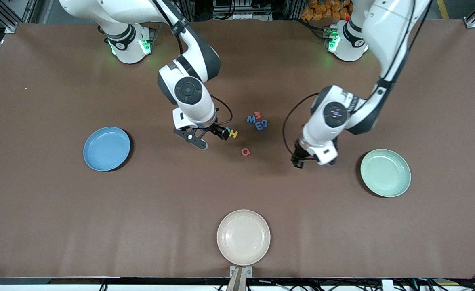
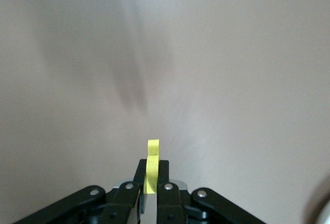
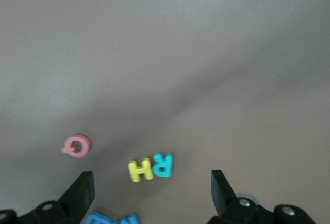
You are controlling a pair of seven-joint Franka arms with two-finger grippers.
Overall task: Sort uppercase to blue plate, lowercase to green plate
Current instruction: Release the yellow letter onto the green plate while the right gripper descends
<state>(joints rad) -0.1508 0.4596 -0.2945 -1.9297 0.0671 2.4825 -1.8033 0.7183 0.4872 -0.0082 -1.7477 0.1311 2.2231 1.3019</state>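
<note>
Brown cloth (image 1: 59,210) covered the whole table. A blue plate (image 1: 106,148) lay toward the right arm's end, a green plate (image 1: 385,172) toward the left arm's end, and a cream plate (image 1: 243,237) sat nearest the front camera between them; all three held no letters.

Near the table's middle lay a close cluster of a red m (image 1: 257,114), blue M (image 1: 251,119), blue e (image 1: 258,126) and blue g (image 1: 264,123). A red Q (image 1: 245,151) lay apart, nearer the camera. A yellow H (image 1: 233,133) and teal R (image 3: 163,164) sat touching side by side.

The right gripper (image 1: 207,137) hung over the H and R with its jaws spread wide, holding nothing. The left gripper (image 2: 150,190), low beside the green plate, had its jaws pinched tight on a yellow letter (image 2: 151,170) seen edge-on.
</note>
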